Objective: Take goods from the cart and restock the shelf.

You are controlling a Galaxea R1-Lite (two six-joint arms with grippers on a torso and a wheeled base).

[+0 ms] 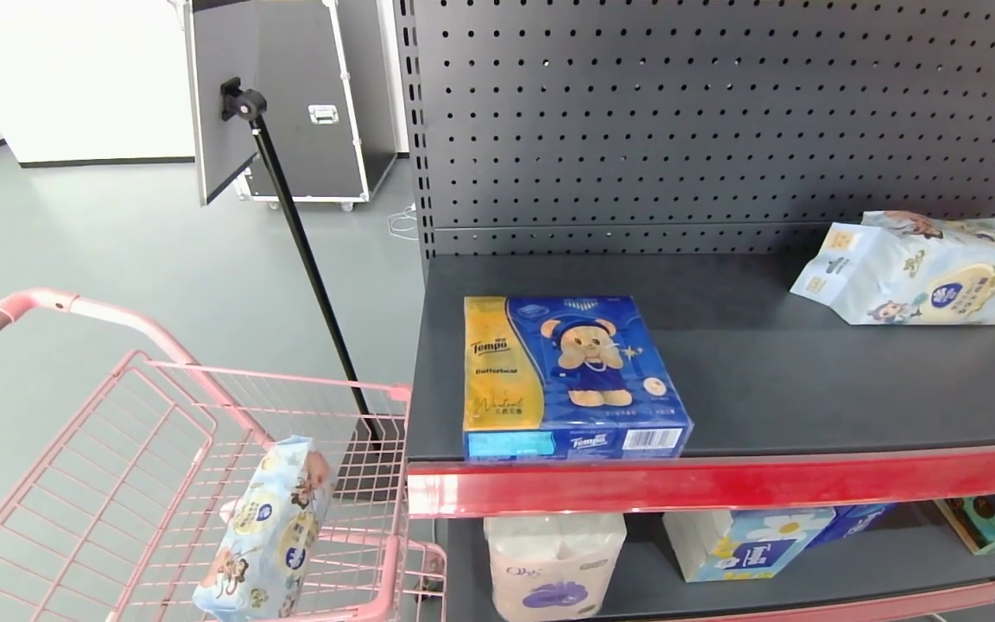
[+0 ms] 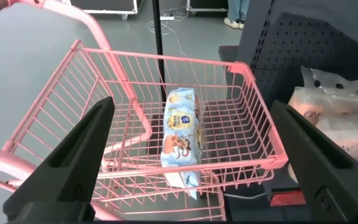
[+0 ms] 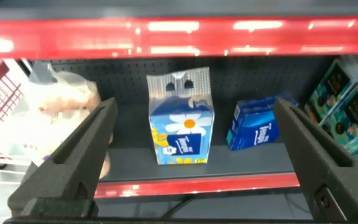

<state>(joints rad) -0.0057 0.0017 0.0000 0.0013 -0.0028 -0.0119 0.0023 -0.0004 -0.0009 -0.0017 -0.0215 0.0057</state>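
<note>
A pale blue tissue pack (image 1: 269, 531) with cartoon print stands on edge in the pink wire cart (image 1: 117, 466). In the left wrist view the same pack (image 2: 181, 134) sits in the cart basket (image 2: 253, 106), and my left gripper (image 2: 194, 171) hangs open above and in front of it, well apart. On the upper shelf (image 1: 765, 363) lie a blue and yellow tissue box (image 1: 567, 376) at the front edge and a matching pale blue pack (image 1: 929, 268) at the back right. My right gripper (image 3: 194, 165) is open, facing the lower shelf.
The lower shelf holds a white roll pack (image 1: 554, 561), a blue daisy tissue pack (image 3: 180, 121), a dark blue box (image 3: 260, 124) and teal boxes (image 3: 347, 102). A red price rail (image 1: 722, 479) fronts the upper shelf. A black stand pole (image 1: 307, 250) rises behind the cart.
</note>
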